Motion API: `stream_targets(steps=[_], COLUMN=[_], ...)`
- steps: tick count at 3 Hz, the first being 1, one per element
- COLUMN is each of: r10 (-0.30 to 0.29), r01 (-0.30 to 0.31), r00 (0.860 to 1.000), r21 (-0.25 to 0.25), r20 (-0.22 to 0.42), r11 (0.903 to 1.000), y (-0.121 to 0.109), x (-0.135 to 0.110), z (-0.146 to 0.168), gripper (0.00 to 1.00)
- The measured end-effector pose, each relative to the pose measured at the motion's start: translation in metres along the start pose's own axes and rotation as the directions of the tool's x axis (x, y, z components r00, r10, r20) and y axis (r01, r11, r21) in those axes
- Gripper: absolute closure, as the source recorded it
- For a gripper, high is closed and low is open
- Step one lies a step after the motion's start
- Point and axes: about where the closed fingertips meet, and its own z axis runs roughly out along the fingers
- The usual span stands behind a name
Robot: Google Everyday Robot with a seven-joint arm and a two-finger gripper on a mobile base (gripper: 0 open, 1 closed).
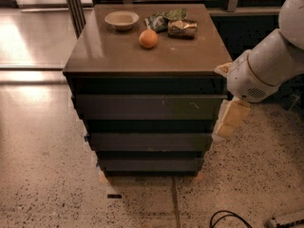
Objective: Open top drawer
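The top drawer [149,107] is the widest dark grey-brown front of three, flat and handleless with faint pale scuffs, just under the cabinet's brown top. It looks closed. My white arm comes in from the upper right. My gripper [230,118], with pale yellow fingers pointing down, hangs right at the drawer's right end, beside the cabinet's front right corner. I cannot tell whether it touches the drawer.
On the cabinet top [118,56] sit a small white bowl [122,19], an orange [148,38], a green bag [164,19] and a lying can [182,28]. Two lower drawer fronts [149,141] step back below. A black cable [228,218] lies on the speckled floor.
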Motion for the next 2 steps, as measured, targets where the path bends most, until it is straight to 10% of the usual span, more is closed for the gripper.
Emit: stream_targets(steps=[2], r10=[0.021], r01=[-0.019], r00=[0.998], r21=[-0.020], r20=[0.061], r11=[0.9996], y=[-0.001], x=[0.001], z=[0.026], gripper=[0.00])
